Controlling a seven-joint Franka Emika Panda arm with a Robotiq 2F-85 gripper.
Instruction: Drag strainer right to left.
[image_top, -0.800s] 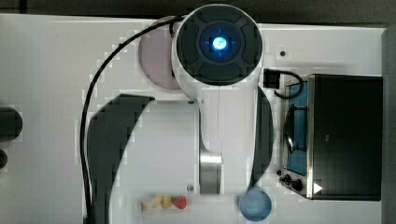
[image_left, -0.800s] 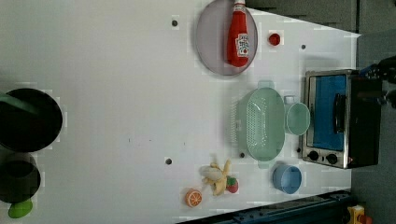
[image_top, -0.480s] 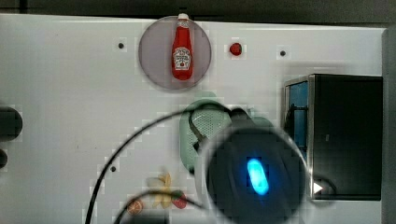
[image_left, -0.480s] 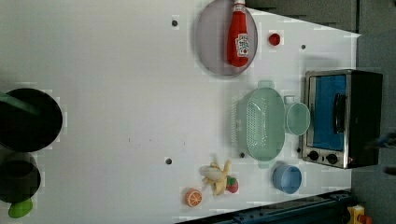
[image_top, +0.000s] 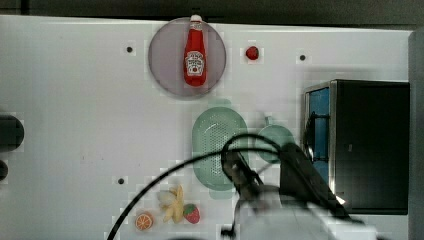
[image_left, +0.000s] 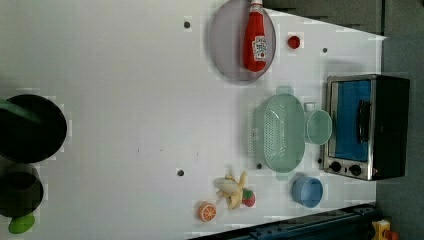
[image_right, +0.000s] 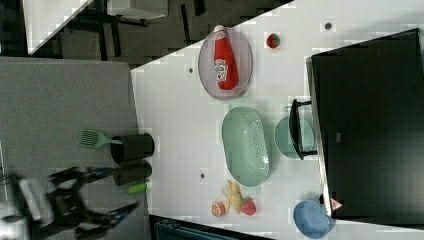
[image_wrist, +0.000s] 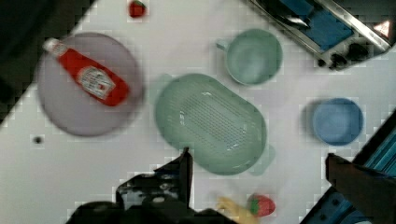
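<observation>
On the white table (image_top: 75, 100), you had the strainer (image_top: 212, 135) lying with its long axis running up and down the top view, its perforated inside facing up. The green cup (image_top: 275, 136) sat just beside it on the top view's right, and the toaster oven (image_top: 370, 145) stood beyond the cup at that edge of the table. Toward the top view's upper side you had a round grey plate (image_top: 165, 70) with a ketchup bottle (image_top: 195, 55) lying on it, close to the strainer's upper end but apart from it. Near the strainer's lower end lay a toy banana (image_top: 175, 202), a strawberry (image_top: 191, 213) and an orange half (image_top: 144, 220) in a small cluster.

In the left view, the strainer (image_left: 282, 132) rested flat with the cup (image_left: 318, 126) close against its side, and a blue bowl (image_left: 307, 191) stood just past its lower end, in front of the toaster.

Your arm (image_top: 280, 215) came in blurred from the top view's lower edge, its cable looping across the strainer's lower half. In the wrist view, your gripper (image_wrist: 266, 177) looked down from well above the strainer (image_wrist: 210, 121), with its two dark fingers (image_wrist: 184, 168) spread wide and nothing between them. The strainer was untouched.
</observation>
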